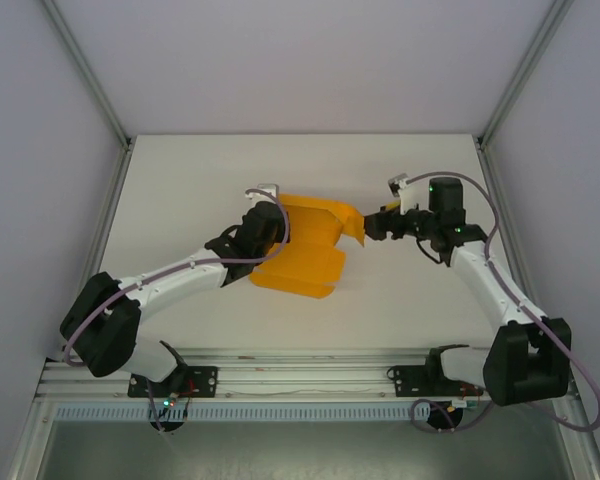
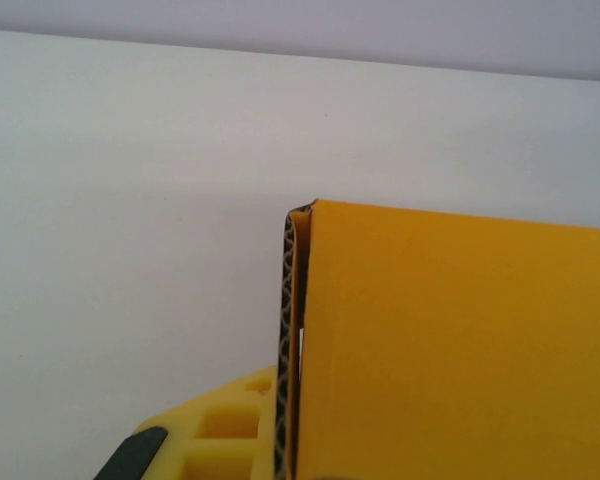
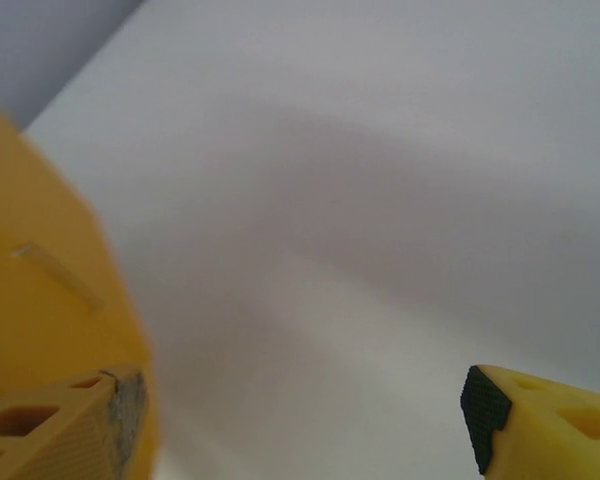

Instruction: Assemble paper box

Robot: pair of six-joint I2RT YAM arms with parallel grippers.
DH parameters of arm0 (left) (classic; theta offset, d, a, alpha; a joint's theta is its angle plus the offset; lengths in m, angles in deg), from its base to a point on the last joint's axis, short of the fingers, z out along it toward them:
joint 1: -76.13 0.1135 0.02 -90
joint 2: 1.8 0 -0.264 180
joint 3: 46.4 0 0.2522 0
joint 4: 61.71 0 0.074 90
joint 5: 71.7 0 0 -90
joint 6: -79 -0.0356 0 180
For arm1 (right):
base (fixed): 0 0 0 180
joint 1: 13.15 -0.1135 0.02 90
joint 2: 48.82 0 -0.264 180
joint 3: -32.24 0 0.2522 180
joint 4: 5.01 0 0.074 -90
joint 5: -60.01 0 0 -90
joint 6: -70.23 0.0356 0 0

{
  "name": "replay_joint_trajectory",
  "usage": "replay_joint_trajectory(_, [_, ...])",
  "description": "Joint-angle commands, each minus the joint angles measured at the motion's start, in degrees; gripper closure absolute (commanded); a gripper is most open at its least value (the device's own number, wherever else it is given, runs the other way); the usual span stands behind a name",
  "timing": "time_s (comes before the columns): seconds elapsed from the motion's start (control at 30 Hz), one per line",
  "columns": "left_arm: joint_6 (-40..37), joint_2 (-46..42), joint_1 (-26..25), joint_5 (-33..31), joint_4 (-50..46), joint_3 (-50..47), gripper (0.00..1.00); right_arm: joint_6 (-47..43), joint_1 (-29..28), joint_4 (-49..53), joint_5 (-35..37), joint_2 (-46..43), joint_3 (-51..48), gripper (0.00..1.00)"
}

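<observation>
The orange paper box is held half folded above the middle of the white table, one flap raised at its right end. My left gripper is shut on the box's left wall. In the left wrist view the card panel stands upright, with a yellow finger pressed against its edge. My right gripper is at the raised right flap and stands open. Its left finger is against the orange card, its right finger is far apart, and only bare table shows between them.
Grey enclosure walls and metal posts bound the table at the left, right and back. An aluminium rail carrying both arm bases runs along the near edge. Bare white table lies behind the box.
</observation>
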Motion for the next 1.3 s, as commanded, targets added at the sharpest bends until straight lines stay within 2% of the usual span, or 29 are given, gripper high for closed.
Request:
replay_joint_trajectory(0.0, [-1.19, -0.32, 0.33, -1.76, 0.6, 0.96, 1.0, -5.18, -1.0, 3.71, -8.81, -0.42, -0.39, 0.22])
replay_joint_trajectory(0.1, [-1.27, 0.18, 0.33, -1.59, 0.23, 1.69, 1.0, -8.29, -2.54, 5.86, -9.8, 0.72, 0.4, 0.23])
replay_joint_trajectory(0.3, [-0.94, 1.45, 0.33, -1.37, -0.5, 2.66, 1.0, -8.38, -6.59, 4.5, -10.64, 4.79, 3.56, 0.3])
replay_joint_trajectory(0.43, [-0.68, 1.54, 0.33, -0.83, -0.56, 2.67, 1.0, -3.01, -8.97, -1.34, -3.73, 6.83, 4.7, 0.31])
replay_joint_trajectory(0.57, [-0.69, 1.96, 0.33, -2.02, -1.26, 3.18, 1.0, -2.8, -12.38, -3.04, 4.15, 7.61, 5.87, 0.32])
replay_joint_trajectory(0.73, [-0.93, 2.92, 0.24, -2.07, -1.77, 3.88, 1.0, 1.29, -18.78, -7.39, 23.61, 9.04, 7.16, 0.35])
replay_joint_trajectory(0.8, [-0.92, 3.21, 0.08, -2.2, -1.87, 4.14, 1.0, 4.18, -21.06, -8.72, 32.56, 10.53, 8.21, 0.43])
replay_joint_trajectory(0.87, [-0.96, 3.45, -0.19, -2.89, -2.18, 4.45, 1.0, 8.47, -23.02, -10.29, 42.89, 12.53, 9.19, 0.57])
replay_joint_trajectory(0.93, [-0.99, 3.51, -0.65, -4.22, -2.66, 4.69, 1.0, 11.75, -24.13, -11.25, 49.64, 14.13, 9.74, 0.69])
replay_joint_trajectory(1.03, [-0.99, 3.74, -0.98, -5.42, -3.63, 5.35, 1.0, 14.1, -25.89, -11.68, 57.07, 16.46, 10.57, 0.75])
replay_joint_trajectory(1.17, [-0.42, 4.26, -1.84, -6.83, -4.02, 5.86, 1.0, 20.91, -27.23, -11.87, 68.44, 19.88, 12.05, 0.89])
replay_joint_trajectory(1.23, [0.53, 4.98, -2.29, -9.08, -5.7, 7.14, 1.0, 23.63, -27.68, -8.95, 74.6, 22.45, 14.34, 0.99])
replay_joint_trajectory(1.27, [0.78, 5.35, -2.42, -9.88, -6.61, 7.69, 1.0, 24.49, -27.8, -6.59, 77.34, 23.85, 15.78, 1.0])
